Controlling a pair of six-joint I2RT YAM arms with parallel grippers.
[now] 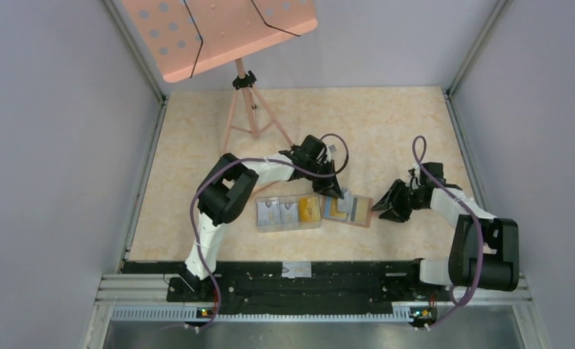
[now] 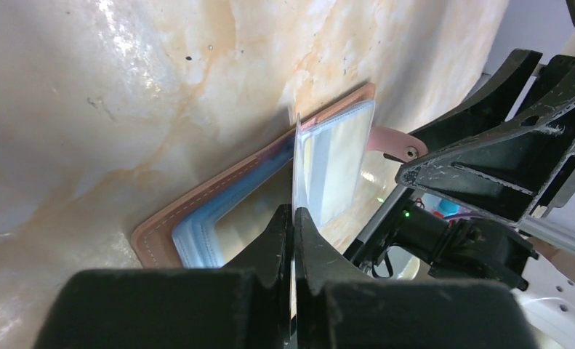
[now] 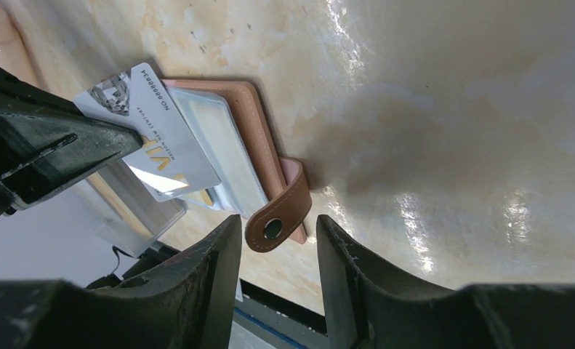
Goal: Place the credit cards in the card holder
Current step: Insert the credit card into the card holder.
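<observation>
Pale grey-blue card point(image 3: 150, 138) clamped edge-on between the closed fingers of the left gripper point(image 2: 293, 218), tilted over the open wallet point(image 2: 197, 214), one end over its clear sleeves. Wallet flat on the table point(image 1: 386, 131), about midway across, nearer the near edge than the far edge. Snap strap point(image 3: 299, 193) projecting from the wallet's right side, between the parted fingers of the right gripper point(image 3: 277, 222); contact with the strap not discernible. Clear tray point(image 1: 288, 227) just left of the wallet, holding two pale cards point(image 1: 270, 211) and one yellow-orange card point(image 1: 310, 209). Pink perforated stand point(image 1: 219, 33) on a tripod at the far edge.
</observation>
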